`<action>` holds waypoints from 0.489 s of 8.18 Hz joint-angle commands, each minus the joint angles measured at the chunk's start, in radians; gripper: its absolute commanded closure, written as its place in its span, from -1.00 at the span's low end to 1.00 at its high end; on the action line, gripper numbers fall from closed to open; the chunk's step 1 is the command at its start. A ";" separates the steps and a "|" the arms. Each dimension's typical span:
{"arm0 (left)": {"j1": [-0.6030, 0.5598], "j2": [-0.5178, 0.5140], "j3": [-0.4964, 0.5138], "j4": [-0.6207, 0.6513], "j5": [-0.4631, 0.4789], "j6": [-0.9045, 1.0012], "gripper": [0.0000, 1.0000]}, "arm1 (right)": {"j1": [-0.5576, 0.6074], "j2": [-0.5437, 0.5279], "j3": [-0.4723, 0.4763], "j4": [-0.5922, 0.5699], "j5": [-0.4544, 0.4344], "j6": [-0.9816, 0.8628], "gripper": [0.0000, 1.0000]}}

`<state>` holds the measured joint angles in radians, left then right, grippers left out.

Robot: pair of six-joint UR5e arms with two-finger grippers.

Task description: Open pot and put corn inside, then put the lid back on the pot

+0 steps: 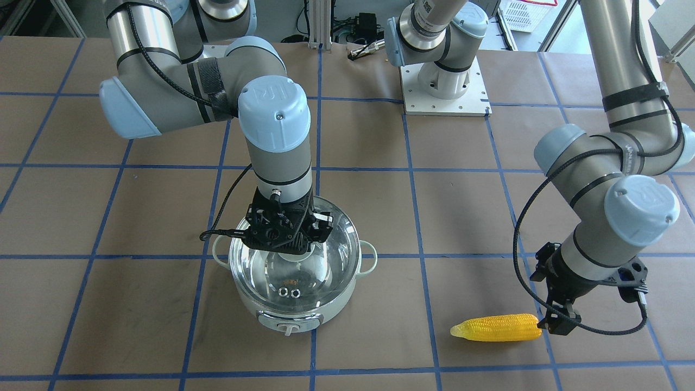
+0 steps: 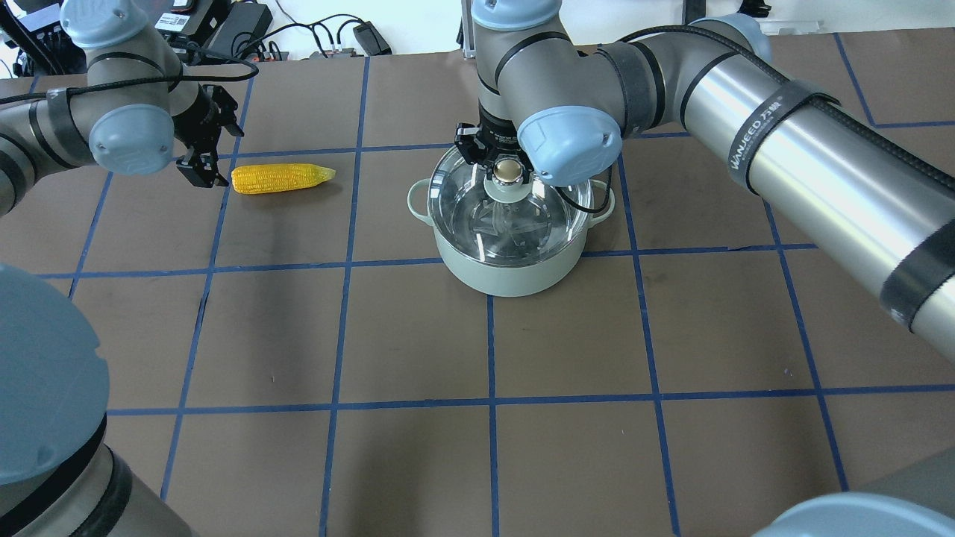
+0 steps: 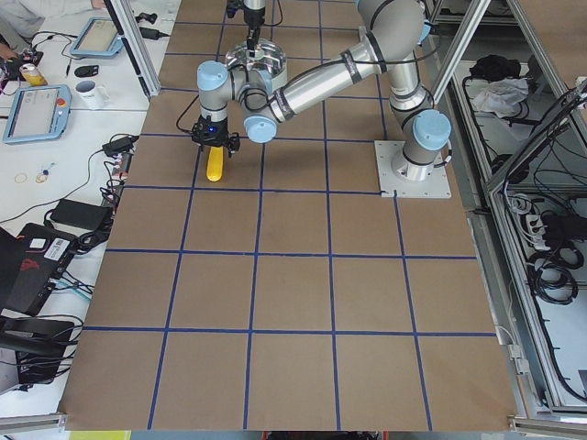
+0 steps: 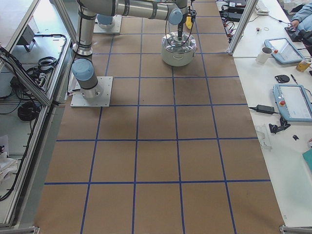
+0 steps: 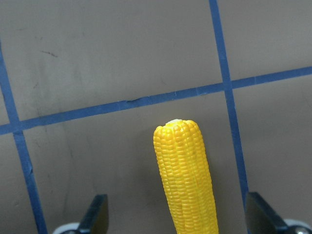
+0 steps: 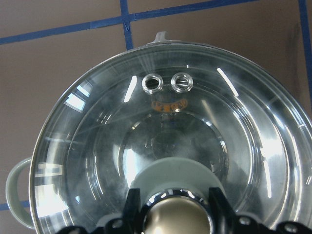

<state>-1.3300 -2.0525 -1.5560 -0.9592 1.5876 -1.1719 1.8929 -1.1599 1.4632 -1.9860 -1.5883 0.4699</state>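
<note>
The mint-green pot [image 1: 288, 320] stands on the brown table with the clear glass lid [image 1: 312, 271] sitting on it. My right gripper [image 1: 288, 241] is straight above, its fingers [image 6: 132, 204] pressed on both sides of the gold-beige knob [image 6: 178, 217], also seen in the overhead view [image 2: 509, 170]. The two vent holes [image 6: 168, 82] face the pot's control knob [image 6: 160, 36]. The yellow corn [image 1: 497, 327] lies flat on the table, apart from the pot [image 2: 507, 272]. My left gripper [image 5: 178, 214] is open, low over the corn's [image 5: 185, 180] blunt end, with fingers [image 5: 97, 212] on either side.
The table is covered in brown paper with a blue tape grid. My right arm's base plate [image 1: 445, 87] is bolted near the robot's edge. Cables and power bricks [image 2: 246, 30] lie beyond the far edge. A bench with tablets [image 3: 37, 110] stands along the far side of the table.
</note>
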 commanded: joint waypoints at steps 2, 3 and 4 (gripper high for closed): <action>0.000 -0.073 0.002 0.065 -0.099 -0.074 -1.00 | 0.000 -0.006 -0.014 0.022 0.002 -0.002 0.56; 0.000 -0.093 0.002 0.106 -0.127 -0.074 -1.00 | 0.000 -0.017 -0.017 0.023 0.002 -0.002 0.59; 0.000 -0.118 0.002 0.140 -0.129 -0.074 -1.00 | -0.009 -0.024 -0.026 0.030 0.013 -0.016 0.60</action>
<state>-1.3300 -2.1307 -1.5540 -0.8827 1.4864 -1.2422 1.8927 -1.1703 1.4508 -1.9659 -1.5854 0.4676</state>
